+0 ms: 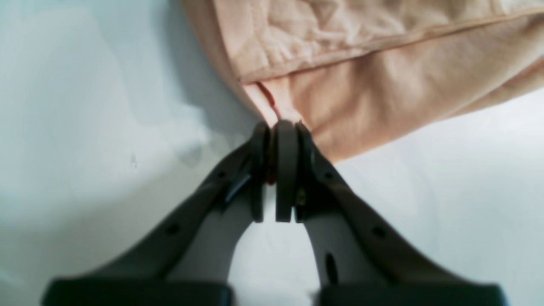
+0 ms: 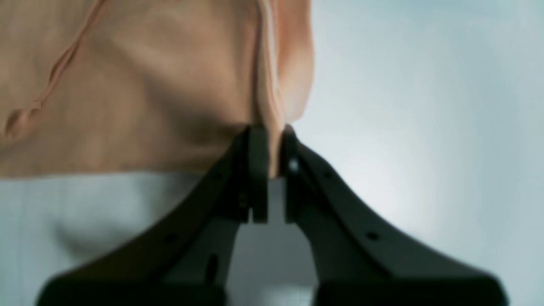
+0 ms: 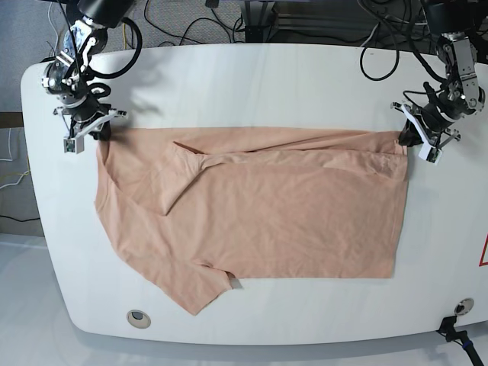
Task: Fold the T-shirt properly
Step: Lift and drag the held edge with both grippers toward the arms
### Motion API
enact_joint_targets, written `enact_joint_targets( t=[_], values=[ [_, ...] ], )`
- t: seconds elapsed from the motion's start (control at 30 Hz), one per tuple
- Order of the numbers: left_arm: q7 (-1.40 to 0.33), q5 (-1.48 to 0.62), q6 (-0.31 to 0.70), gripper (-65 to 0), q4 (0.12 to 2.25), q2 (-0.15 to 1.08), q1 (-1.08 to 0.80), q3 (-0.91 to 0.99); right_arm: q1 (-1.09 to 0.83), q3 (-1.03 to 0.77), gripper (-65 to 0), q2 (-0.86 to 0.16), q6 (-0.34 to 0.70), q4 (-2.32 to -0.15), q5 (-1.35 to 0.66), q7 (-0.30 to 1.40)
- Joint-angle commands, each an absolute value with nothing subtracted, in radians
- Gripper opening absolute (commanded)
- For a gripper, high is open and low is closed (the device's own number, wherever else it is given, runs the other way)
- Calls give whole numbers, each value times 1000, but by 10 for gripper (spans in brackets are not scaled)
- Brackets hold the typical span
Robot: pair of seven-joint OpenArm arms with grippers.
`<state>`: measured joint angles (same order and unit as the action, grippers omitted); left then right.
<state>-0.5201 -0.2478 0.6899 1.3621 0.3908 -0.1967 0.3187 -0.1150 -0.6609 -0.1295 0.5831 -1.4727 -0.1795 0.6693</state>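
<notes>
At the upper left of the base view, the right gripper point(image 3: 97, 130) has its jaws pinching a corner of the T-shirt point(image 3: 259, 213). The shirt spreads across the middle of the white bench point(image 3: 267, 76). At the upper right, the left gripper point(image 3: 409, 136) has its jaws pinching the opposite corner.

The T-shirt point(image 3: 267, 213) is plain peach — a salmon-pink with no print showing, its hem seams a shade darker. The worktop point(image 3: 252, 84) is white and unpatterned. The left fingers point(image 1: 285, 170) and right fingers point(image 2: 257, 170) are dark grey to black; fabric right at their tips looks paler pink.
</notes>
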Motion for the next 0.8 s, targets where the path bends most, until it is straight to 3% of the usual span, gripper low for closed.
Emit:
enact_joint_targets(
  t=[0.0,0.5,0.77],
  values=[
    [-638,-166,698,-650,1391,397,-271,314,-168,-661,-650,-113,588,-1532,-143,777],
    [-641,-165,698,-650,1549,392,-558,536,-478,-664,-650,-70,590,-1753,-143,857],
    [-641,-165,698,-650,1554,361,-613,561,-510,-662,-650,-28,590,-1785,-143,857]
  ],
)
